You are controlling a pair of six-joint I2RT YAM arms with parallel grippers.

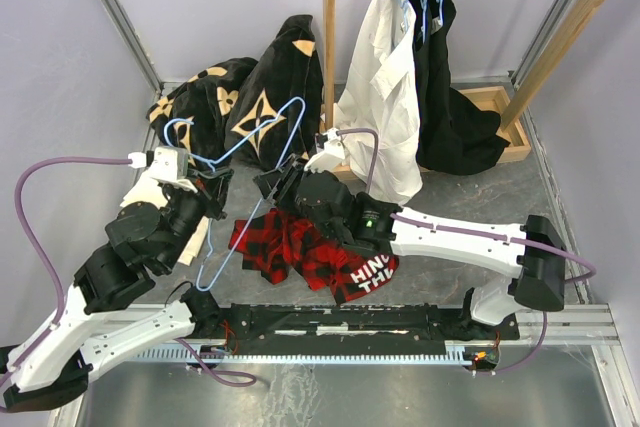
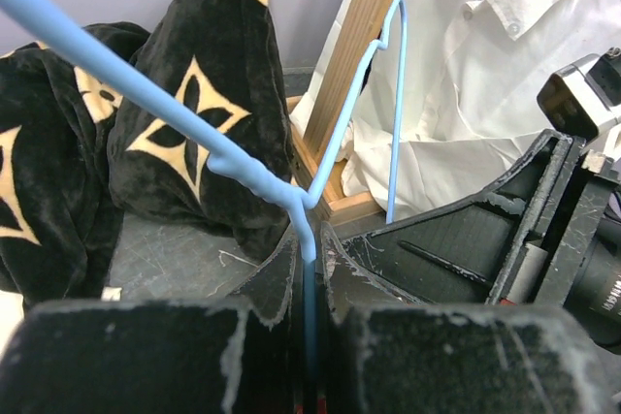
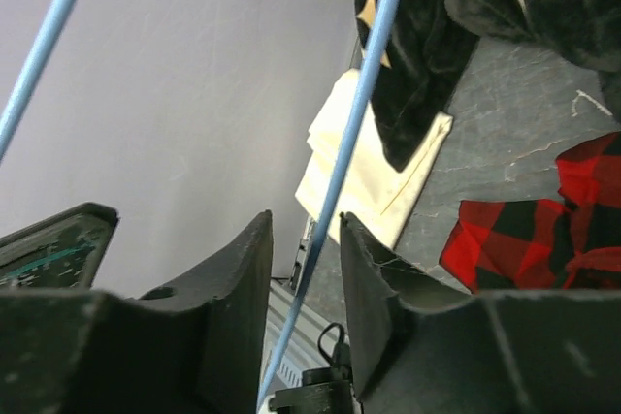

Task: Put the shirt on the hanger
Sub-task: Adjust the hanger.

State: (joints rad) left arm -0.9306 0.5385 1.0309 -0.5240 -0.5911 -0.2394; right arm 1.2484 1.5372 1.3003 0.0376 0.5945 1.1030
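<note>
Left gripper (image 2: 309,249): clenched hard on the hanger (image 2: 243,170), pinching the blue wire just below its twisted neck and holding the frame off the table (image 1: 450,197). Right gripper (image 3: 306,230): parted, straddling one straight run of that same wire. Seemingly not squeezing it, though contact deeper between the pads is hard to make out.

Seen from above, long bar of the frame running on a diagonal, from a far corner close by the right gripper down to a near-left corner. Shirt (image 1: 290,247) lying bunched on the table just right of that bar, its left edge beside or perhaps touching the wire, none of it threaded on. Sits closer to the right gripper than to the left, but likely the right side's job for now to grip the frame while the left lets go.
</note>
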